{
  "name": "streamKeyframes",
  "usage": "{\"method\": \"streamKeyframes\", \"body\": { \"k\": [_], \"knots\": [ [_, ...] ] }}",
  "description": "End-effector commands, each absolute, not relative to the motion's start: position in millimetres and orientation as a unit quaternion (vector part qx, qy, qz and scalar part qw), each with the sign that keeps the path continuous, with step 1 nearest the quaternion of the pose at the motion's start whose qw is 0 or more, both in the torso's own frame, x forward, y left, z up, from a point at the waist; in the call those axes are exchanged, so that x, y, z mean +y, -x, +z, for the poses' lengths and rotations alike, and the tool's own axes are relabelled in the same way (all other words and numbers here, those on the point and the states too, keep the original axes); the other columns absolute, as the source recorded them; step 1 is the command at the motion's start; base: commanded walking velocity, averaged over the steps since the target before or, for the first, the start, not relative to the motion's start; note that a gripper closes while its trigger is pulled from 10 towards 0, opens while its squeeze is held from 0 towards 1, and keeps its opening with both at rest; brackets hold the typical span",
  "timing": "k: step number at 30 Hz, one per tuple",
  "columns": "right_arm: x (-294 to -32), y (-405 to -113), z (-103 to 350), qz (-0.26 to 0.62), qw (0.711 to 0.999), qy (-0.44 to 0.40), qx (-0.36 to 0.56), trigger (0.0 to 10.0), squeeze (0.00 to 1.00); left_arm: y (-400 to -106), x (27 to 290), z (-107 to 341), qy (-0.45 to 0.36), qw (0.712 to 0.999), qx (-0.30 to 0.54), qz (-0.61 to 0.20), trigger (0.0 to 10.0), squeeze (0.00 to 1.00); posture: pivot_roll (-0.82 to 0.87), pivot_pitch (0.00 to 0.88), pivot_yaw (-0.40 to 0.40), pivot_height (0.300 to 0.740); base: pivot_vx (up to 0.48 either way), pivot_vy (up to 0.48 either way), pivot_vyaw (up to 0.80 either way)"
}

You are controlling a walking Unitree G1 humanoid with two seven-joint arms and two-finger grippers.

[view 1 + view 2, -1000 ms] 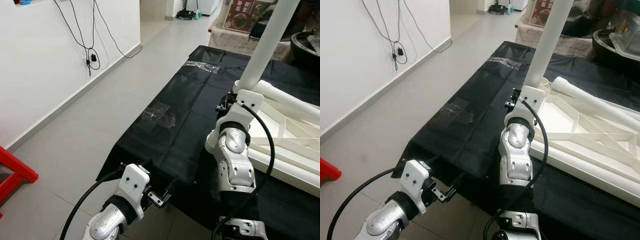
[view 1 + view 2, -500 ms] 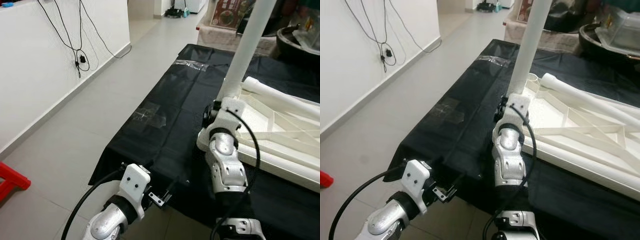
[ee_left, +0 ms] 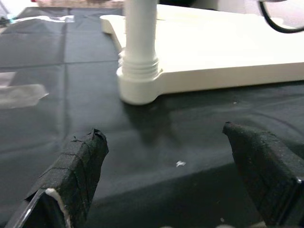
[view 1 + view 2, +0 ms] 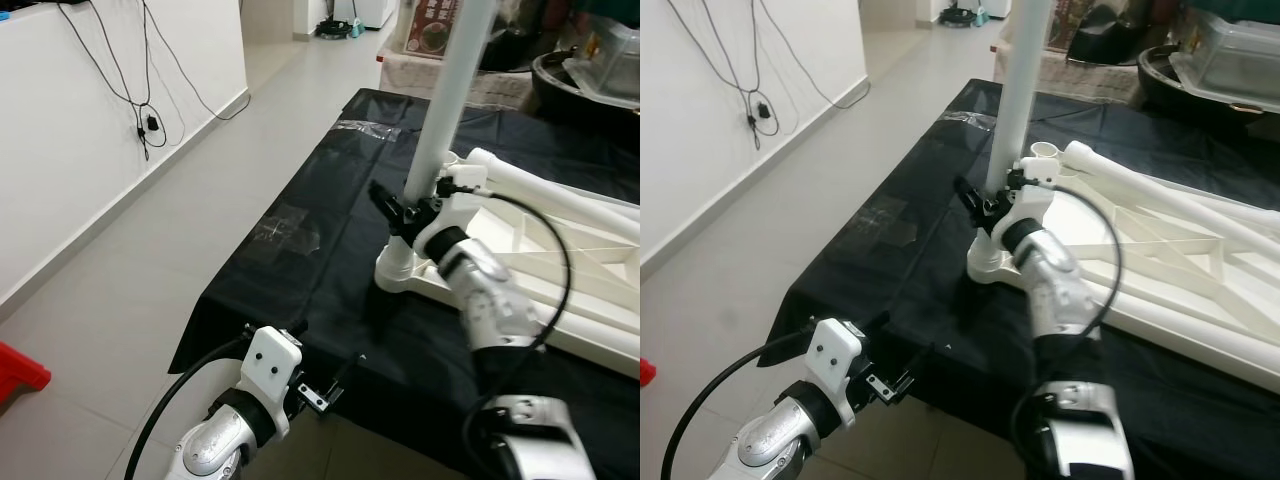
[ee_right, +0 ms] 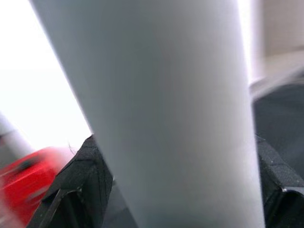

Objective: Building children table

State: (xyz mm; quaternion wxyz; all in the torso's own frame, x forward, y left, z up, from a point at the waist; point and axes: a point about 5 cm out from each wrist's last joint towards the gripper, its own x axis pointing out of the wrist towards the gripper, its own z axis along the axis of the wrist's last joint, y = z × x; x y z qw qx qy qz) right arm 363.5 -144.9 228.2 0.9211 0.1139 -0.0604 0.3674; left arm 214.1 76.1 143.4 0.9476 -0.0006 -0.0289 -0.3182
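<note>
A white table leg [image 4: 452,90] stands nearly upright in the corner socket of the upturned white tabletop [image 4: 560,270], which lies on a black-covered table [image 4: 330,230]. The right hand [image 4: 405,207] grasps the leg just above the socket. The left hand [image 3: 166,185] hangs released, farther off at the table's near edge. The leg's top is cut off.

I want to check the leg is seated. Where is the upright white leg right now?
The leg stands in the corner socket of the upturned white tabletop on the black sheet, ahead of the robot, with the right gripper around it just above the socket.
</note>
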Motion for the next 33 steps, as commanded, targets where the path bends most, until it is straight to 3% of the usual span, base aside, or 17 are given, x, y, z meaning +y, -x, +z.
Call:
{"method": "streamKeyframes", "body": {
  "k": [1, 3, 5, 10, 11, 12, 14, 15, 20, 23, 26, 28, 29, 30, 31, 32, 33],
  "knots": [
    [-123, -359, 223, 0.455, 0.881, -0.121, -0.037, 10.0, 0.00, -213, 76, 140, 0.003, 0.948, -0.023, -0.318, 10.0, 0.00, 0.11, 0.134, -0.034, 0.740, 0.000, 0.000, 0.00],
    [-119, -353, 222, 0.540, 0.834, -0.110, -0.022, 10.0, 0.00, -213, 76, 140, 0.004, 0.948, -0.022, -0.318, 10.0, 0.00, 0.11, 0.135, -0.033, 0.740, 0.000, 0.000, 0.00],
    [-113, -354, 219, 0.582, 0.808, -0.085, -0.010, 10.0, 0.00, -213, 76, 140, 0.003, 0.948, -0.022, -0.318, 10.0, 0.00, 0.12, 0.136, -0.034, 0.740, 0.000, 0.000, 0.00],
    [-112, -354, 218, 0.591, 0.803, -0.079, -0.006, 10.0, 0.00, -213, 76, 140, 0.004, 0.948, -0.022, -0.318, 10.0, 0.00, 0.12, 0.136, -0.034, 0.740, 0.000, 0.000, 0.00],
    [-108, -356, 218, 0.611, 0.788, -0.072, -0.003, 10.0, 0.00, -213, 76, 140, 0.004, 0.948, -0.022, -0.318, 10.0, 0.00, 0.13, 0.141, -0.040, 0.740, 0.000, 0.000, 0.00],
    [-104, -357, 218, 0.621, 0.781, -0.063, -0.004, 0.8, 0.00, -213, 76, 141, 0.004, 0.948, -0.023, -0.317, 10.0, 0.00, 0.13, 0.142, -0.040, 0.740, 0.000, 0.000, 0.00],
    [-104, -357, 218, 0.621, 0.781, -0.063, -0.004, 0.8, 0.00, -213, 76, 141, 0.004, 0.948, -0.023, -0.317, 10.0, 0.00, 0.13, 0.142, -0.040, 0.740, 0.000, 0.000, 0.00],
    [-101, -359, 219, 0.623, 0.780, -0.054, -0.012, 0.0, 0.00, -212, 76, 141, 0.004, 0.948, -0.023, -0.317, 10.0, 0.00, 0.13, 0.142, -0.041, 0.740, 0.000, 0.000, 0.00],
    [-100, -357, 218, 0.618, 0.784, -0.039, -0.033, 0.0, 0.00, -212, 75, 141, 0.005, 0.948, -0.024, -0.318, 10.0, 0.00, 0.13, 0.142, -0.040, 0.740, 0.000, 0.000, 0.00],
    [-107, -358, 217, 0.552, 0.830, -0.043, -0.064, 0.0, 0.00, -212, 75, 141, 0.006, 0.948, -0.025, -0.318, 10.0, 0.00, 0.12, 0.137, -0.040, 0.740, 0.000, 0.000, 0.00],
    [-109, -361, 218, 0.516, 0.852, -0.046, -0.077, 0.0, 0.00, -212, 75, 141, 0.006, 0.948, -0.025, -0.319, 10.0, 0.00, 0.12, 0.137, -0.040, 0.740, 0.000, 0.000, 0.00],
    [-122, -372, 217, 0.369, 0.924, -0.064, -0.080, 0.0, 0.00, -212, 75, 140, 0.005, 0.947, -0.024, -0.319, 10.0, 0.00, 0.12, 0.131, -0.035, 0.740, 0.000, 0.000, 0.00],
    [-135, -376, 214, 0.245, 0.965, -0.056, -0.077, 0.0, 0.00, -213, 76, 139, 0.005, 0.947, -0.023, -0.319, 10.0, 0.00, 0.11, 0.128, -0.031, 0.740, 0.000, 0.000, 0.00],
    [-135, -376, 214, 0.245, 0.965, -0.056, -0.077, 0.0, 0.00, -213, 76, 139, 0.005, 0.947, -0.023, -0.319, 10.0, 0.00, 0.11, 0.128, -0.031, 0.740, 0.000, 0.000, 0.00],
    [-144, -378, 211, 0.159, 0.983, -0.049, -0.075, 0.0, 0.00, -213, 76, 139, 0.005, 0.947, -0.023, -0.319, 10.0, 0.00, 0.11, 0.128, -0.031, 0.740, 0.000, 0.000, 0.00],
    [-164, -372, 203, -0.002, 0.997, -0.033, -0.063, 0.0, 0.00, -213, 76, 139, 0.004, 0.947, -0.022, -0.322, 10.0, 0.00, 0.10, 0.126, -0.029, 0.740, 0.000, 0.000, 0.00],
    [-164, -372, 203, -0.002, 0.997, -0.033, -0.063, 0.0, 0.00, -213, 76, 139, 0.004, 0.947, -0.022, -0.322, 10.0, 0.00, 0.10, 0.126, -0.029, 0.740, 0.000, 0.000, 0.00]
  ]
}}
